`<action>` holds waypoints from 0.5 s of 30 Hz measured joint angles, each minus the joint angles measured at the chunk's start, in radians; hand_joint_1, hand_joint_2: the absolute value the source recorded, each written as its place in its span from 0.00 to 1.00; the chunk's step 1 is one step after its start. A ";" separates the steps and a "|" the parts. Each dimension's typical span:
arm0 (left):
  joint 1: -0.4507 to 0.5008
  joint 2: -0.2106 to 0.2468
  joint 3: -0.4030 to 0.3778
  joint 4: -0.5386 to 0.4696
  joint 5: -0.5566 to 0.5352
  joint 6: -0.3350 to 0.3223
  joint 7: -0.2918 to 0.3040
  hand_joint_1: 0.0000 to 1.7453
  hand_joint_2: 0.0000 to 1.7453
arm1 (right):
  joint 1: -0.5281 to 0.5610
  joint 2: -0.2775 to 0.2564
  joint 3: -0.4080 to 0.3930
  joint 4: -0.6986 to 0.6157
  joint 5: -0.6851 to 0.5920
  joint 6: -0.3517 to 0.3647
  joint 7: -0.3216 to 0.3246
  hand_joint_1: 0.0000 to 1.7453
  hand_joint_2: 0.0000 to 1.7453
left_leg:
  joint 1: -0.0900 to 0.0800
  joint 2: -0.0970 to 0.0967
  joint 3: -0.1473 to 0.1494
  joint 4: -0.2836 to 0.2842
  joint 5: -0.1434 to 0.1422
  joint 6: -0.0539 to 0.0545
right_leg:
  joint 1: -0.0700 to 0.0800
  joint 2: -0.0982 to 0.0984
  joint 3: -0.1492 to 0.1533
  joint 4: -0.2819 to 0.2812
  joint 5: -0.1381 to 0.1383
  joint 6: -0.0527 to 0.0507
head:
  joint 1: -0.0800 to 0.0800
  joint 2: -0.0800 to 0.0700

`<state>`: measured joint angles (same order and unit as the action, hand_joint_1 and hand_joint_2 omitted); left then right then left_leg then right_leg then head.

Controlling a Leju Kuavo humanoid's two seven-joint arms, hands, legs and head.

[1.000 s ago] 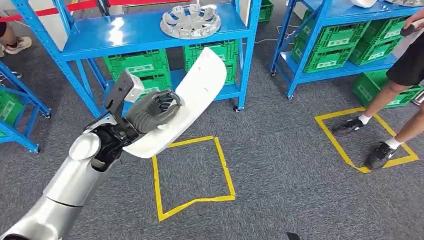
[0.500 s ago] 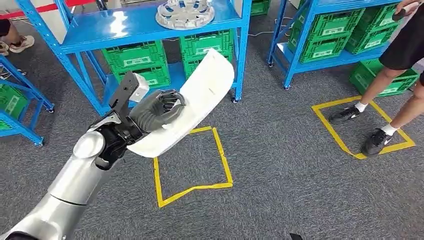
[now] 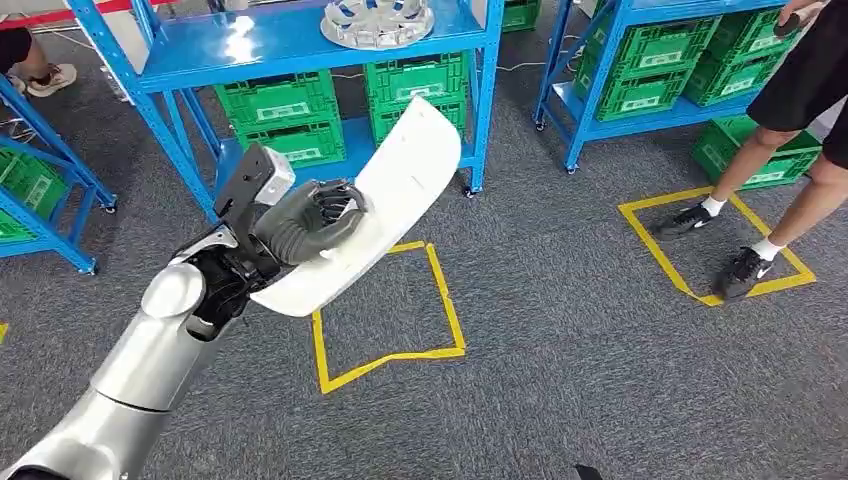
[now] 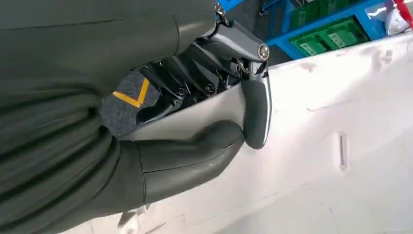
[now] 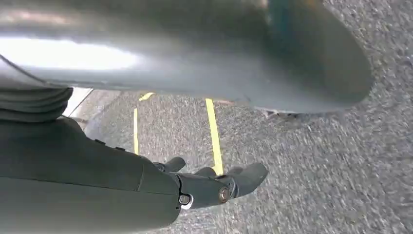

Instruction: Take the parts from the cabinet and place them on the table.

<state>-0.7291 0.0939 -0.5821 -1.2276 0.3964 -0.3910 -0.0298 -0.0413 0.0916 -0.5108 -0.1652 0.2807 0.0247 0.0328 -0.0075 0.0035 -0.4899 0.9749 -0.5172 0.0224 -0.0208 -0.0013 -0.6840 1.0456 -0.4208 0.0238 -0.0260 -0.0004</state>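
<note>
Panel (image 3: 385, 205) sits clamped in the left hand (image 3: 305, 222), long axis slanting up and away; right hand (image 5: 214, 187) hangs empty, fingers loosely apart.

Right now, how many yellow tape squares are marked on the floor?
2 full squares: one just below the white part the robot hand holds, one at the right under a person's shoes. A yellow scrap at the left edge may be a third.
</note>
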 joint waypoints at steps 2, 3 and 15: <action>0.002 0.001 0.000 0.001 -0.002 0.000 0.003 1.00 1.00 | 0.000 0.000 0.000 0.000 0.000 0.005 -0.002 0.00 0.00 | 0.000 0.001 -0.024 0.004 0.015 0.008 | -0.001 0.001 -0.060 0.154 -0.100 0.008 | 0.004 0.000; 0.004 0.001 0.000 0.001 -0.002 0.000 0.004 1.00 1.00 | 0.000 0.000 0.000 0.000 0.000 0.007 -0.003 0.00 0.00 | -0.001 0.001 -0.036 0.008 0.021 0.007 | 0.000 0.001 -0.088 0.235 -0.137 0.012 | 0.005 0.000; 0.010 0.014 0.004 0.009 -0.004 0.006 -0.005 1.00 1.00 | 0.003 -0.003 0.000 0.000 0.016 0.044 -0.046 0.00 0.00 | 0.003 -0.008 -0.119 0.081 0.021 -0.045 | -0.002 -0.007 0.082 -0.001 -0.064 -0.038 | 0.003 0.000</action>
<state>-0.7196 0.1084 -0.5779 -1.2188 0.3922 -0.3853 -0.0347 -0.0387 0.0881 -0.5108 -0.1652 0.2964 0.0687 -0.0133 -0.0049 -0.0046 -0.6087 1.0556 -0.4963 -0.0221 -0.0226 -0.0083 -0.6023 1.0446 -0.4843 -0.0142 -0.0232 -0.0004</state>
